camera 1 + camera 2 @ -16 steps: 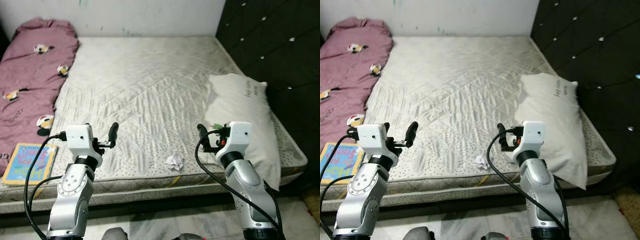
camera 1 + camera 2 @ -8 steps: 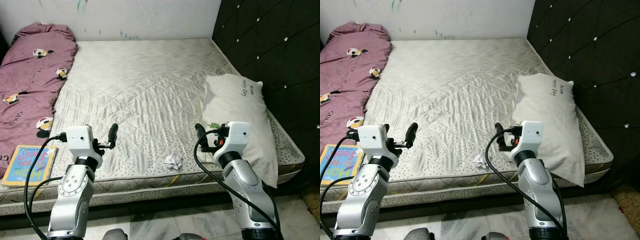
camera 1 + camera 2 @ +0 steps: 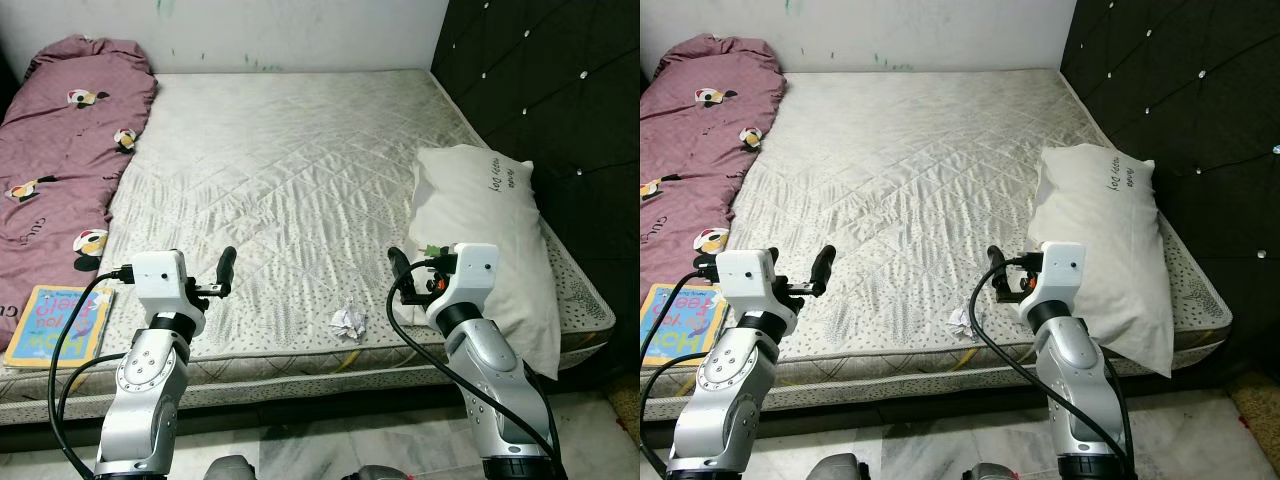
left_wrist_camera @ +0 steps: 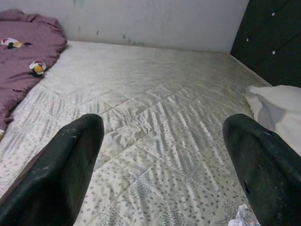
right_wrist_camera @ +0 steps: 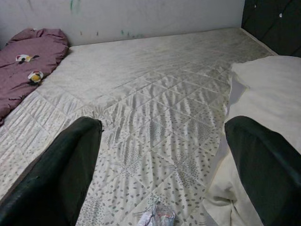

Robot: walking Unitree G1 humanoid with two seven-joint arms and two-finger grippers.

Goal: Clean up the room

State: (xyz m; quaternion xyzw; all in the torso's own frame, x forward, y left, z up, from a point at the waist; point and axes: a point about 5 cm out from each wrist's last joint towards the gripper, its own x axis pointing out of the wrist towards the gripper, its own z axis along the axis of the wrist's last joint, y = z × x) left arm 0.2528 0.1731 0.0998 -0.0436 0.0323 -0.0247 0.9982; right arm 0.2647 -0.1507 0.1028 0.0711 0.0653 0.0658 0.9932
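Note:
A crumpled white paper scrap (image 3: 349, 322) lies on the bare quilted mattress (image 3: 290, 150) near its front edge, between my two arms. My left gripper (image 3: 226, 264) hovers over the front left of the bed, left of the scrap, open and holding nothing. My right gripper (image 3: 396, 264) hangs just right of the scrap, beside the white pillow (image 3: 480, 225), also open and holding nothing. In the left wrist view the black fingers (image 4: 70, 160) stand wide apart, with the scrap (image 4: 244, 217) at the bottom edge by the right finger. The right wrist view has the scrap (image 5: 157, 215) low between its fingers (image 5: 263, 160).
A purple patterned blanket (image 3: 60, 150) lies bunched along the bed's left side. A colourful children's book (image 3: 58, 325) rests at the front left corner. A black tufted headboard (image 3: 560, 90) stands on the right, a white wall at the back, pale floor below.
The head camera has swayed slightly, so the whole scene shifts a little. Both arms and the things on the bed keep their places.

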